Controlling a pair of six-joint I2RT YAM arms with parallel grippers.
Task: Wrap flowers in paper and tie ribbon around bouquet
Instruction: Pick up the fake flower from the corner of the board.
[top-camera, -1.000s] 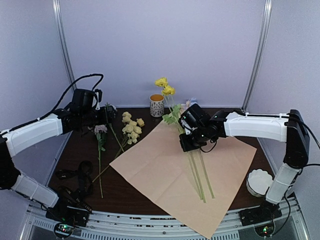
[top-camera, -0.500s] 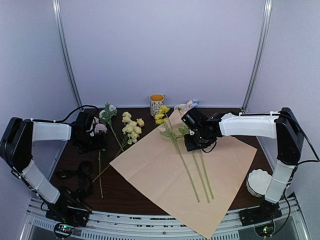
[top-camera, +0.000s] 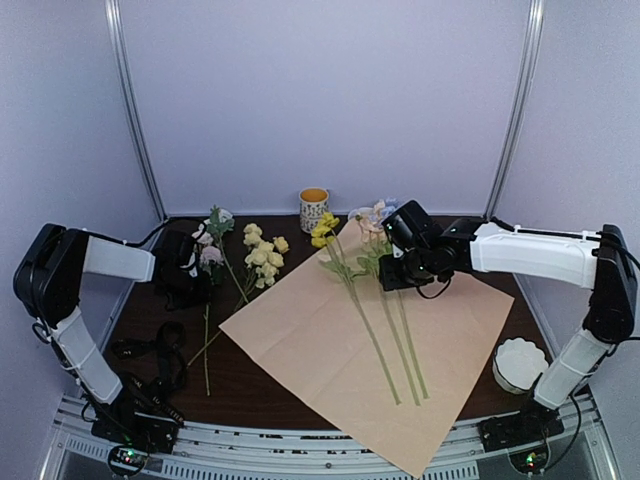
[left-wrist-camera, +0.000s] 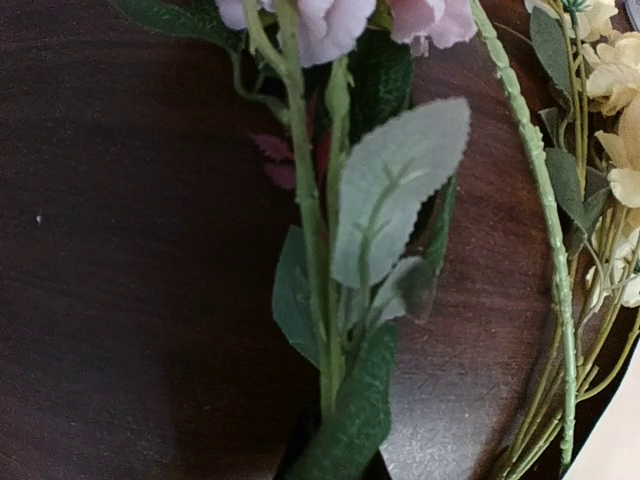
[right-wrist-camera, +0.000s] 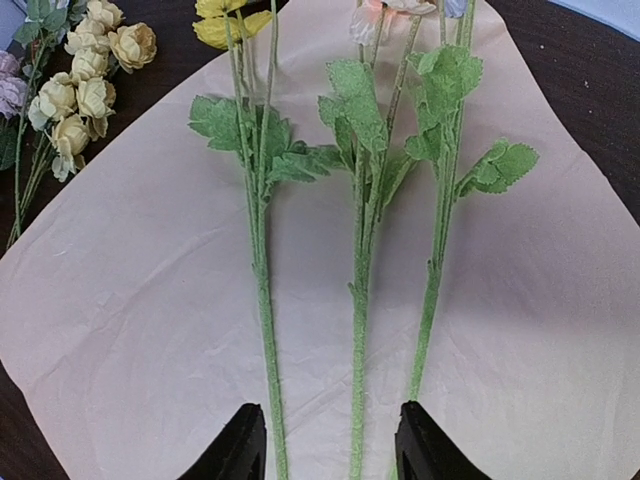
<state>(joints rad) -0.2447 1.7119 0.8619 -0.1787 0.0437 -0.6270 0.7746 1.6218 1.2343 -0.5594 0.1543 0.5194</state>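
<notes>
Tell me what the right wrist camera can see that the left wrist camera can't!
Only the right wrist camera shows three long stems lying side by side on the paper, with the right gripper open at the bottom of the picture. Only the left wrist camera shows a pink flower very close up, with its big leaf and its stem running down into the shut left gripper. Both show the cream roses and the dark table. The left one catches just a pale corner of paper.

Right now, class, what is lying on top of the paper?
Three green-stemmed flowers lie side by side on the paper, blooms toward the far corner. Whatever is beneath the sheet is covered; dark table shows around it.
</notes>
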